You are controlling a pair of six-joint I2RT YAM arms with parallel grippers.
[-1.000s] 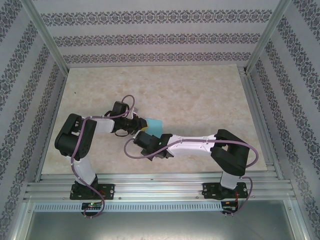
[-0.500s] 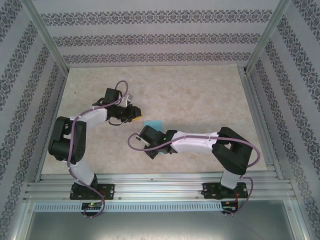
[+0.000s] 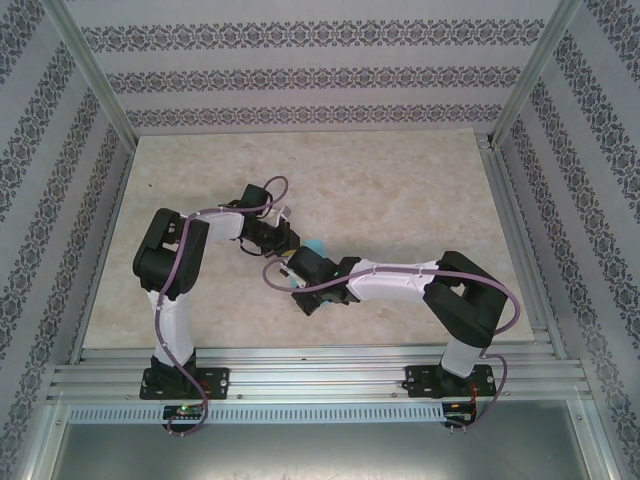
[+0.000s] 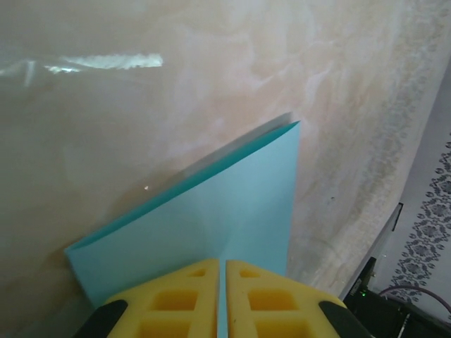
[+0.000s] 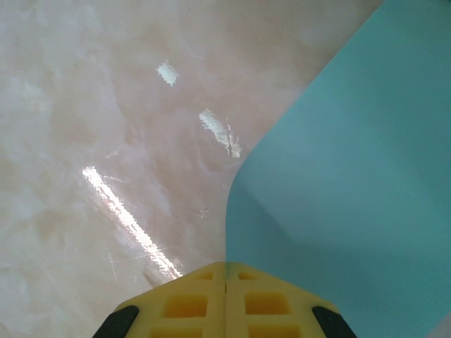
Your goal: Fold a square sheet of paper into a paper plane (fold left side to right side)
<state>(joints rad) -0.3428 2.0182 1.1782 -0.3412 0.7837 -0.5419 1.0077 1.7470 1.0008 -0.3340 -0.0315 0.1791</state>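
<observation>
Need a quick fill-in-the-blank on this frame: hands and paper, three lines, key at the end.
The left hand is closing over the paper, which shows ___ layers at its far edge.
The right hand is ___, not open.
Both hands' fingers are ___ in colour.
Missing words: two; shut; yellow.

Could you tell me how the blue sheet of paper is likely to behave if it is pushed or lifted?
Probably floppy: the sheet of paper bows along its edge in the right wrist view. Likely very light and easily creased, since its folded layers look thin in the left wrist view. It may slide on the glossy table.
</observation>
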